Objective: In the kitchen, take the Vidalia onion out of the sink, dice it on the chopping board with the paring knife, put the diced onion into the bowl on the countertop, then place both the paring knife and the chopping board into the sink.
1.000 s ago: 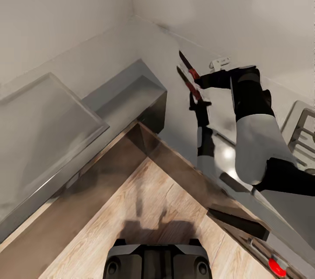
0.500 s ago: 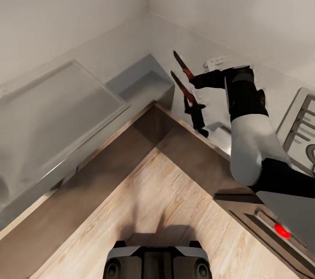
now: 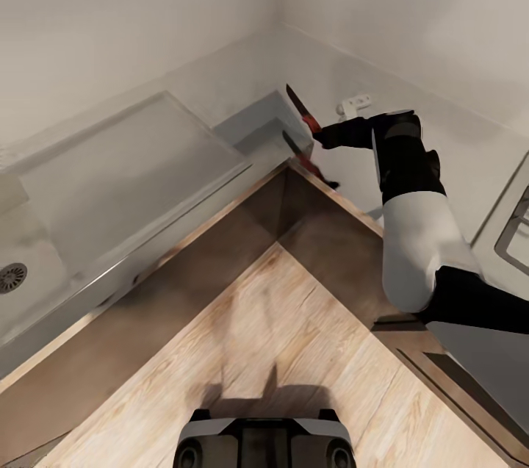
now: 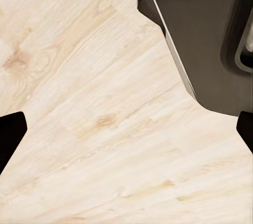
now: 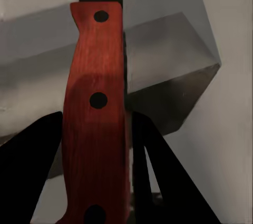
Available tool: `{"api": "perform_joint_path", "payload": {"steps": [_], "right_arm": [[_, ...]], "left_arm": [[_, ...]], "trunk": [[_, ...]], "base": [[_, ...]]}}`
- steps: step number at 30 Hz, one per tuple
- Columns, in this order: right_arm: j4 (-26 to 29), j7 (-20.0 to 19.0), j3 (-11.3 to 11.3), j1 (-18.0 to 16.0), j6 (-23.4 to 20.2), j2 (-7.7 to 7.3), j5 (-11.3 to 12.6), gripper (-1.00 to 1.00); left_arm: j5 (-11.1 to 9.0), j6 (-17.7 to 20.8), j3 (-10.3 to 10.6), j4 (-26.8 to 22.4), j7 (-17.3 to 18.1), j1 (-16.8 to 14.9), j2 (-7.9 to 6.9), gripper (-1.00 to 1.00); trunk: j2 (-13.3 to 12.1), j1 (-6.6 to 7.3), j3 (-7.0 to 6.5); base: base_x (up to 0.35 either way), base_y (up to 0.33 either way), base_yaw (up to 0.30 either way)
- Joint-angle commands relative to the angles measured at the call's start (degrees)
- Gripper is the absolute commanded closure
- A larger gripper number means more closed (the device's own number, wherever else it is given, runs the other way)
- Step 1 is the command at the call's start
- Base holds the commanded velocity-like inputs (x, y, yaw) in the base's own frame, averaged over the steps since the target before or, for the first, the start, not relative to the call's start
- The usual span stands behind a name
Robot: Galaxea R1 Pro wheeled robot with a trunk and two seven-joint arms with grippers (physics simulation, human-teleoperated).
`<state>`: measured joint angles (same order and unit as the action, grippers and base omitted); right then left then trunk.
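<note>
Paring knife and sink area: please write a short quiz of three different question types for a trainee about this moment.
1. True or false: the right gripper holds the paring knife by its red handle.
2. Multiple choice: in the head view, the sink drain lies at the A) left edge B) right edge C) centre.
3. Fill in: the left wrist view looks down on a light ____ floor.

Key: 1 true; 2 A; 3 wooden.
</note>
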<state>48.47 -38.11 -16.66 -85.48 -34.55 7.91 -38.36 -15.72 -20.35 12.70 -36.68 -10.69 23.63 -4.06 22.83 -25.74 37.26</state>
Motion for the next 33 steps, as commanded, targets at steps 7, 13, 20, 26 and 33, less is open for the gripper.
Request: {"api": "perform_joint_path", "payload": {"steps": [7, 13, 20, 26, 33], "right_arm": [[0.0, -0.6, -0.3, 0.0, -0.1, 0.09, -0.6, 1.00], [0.0, -0.6, -0.3, 0.0, -0.1, 0.09, -0.6, 1.00], [0.0, -0.6, -0.3, 0.0, -0.1, 0.09, -0.5, 1.00], [0.0, -0.7, -0.3, 0.0, -0.1, 0.15, -0.4, 1.00], [0.0, -0.7, -0.3, 0.0, -0.1, 0.78, -0.4, 1.00]], "left_arm": [[-0.4, -0.1, 0.5, -0.1, -0.5, 0.0, -0.07, -1.00], [-0.4, -0.1, 0.5, -0.1, -0.5, 0.0, -0.07, -1.00], [-0.4, -0.1, 0.5, -0.1, -0.5, 0.0, -0.14, -1.00], [-0.4, -0.1, 0.5, -0.1, -0.5, 0.0, -0.15, -1.00], [-0.4, -0.1, 0.5, -0.1, -0.5, 0.0, -0.12, -1.00]], "trunk": [[0.1, -0.04, -0.51], [0.1, -0.04, -1.01], [0.1, -0.04, -1.59], [0.1, -0.04, -2.09], [0.1, -0.04, -2.67]], "base": [[-0.001, 0.001, 0.122], [-0.015, 0.000, 0.123], [-0.273, 0.000, 0.126], [-0.303, 0.000, 0.135], [-0.065, 0.000, 0.171]]}}
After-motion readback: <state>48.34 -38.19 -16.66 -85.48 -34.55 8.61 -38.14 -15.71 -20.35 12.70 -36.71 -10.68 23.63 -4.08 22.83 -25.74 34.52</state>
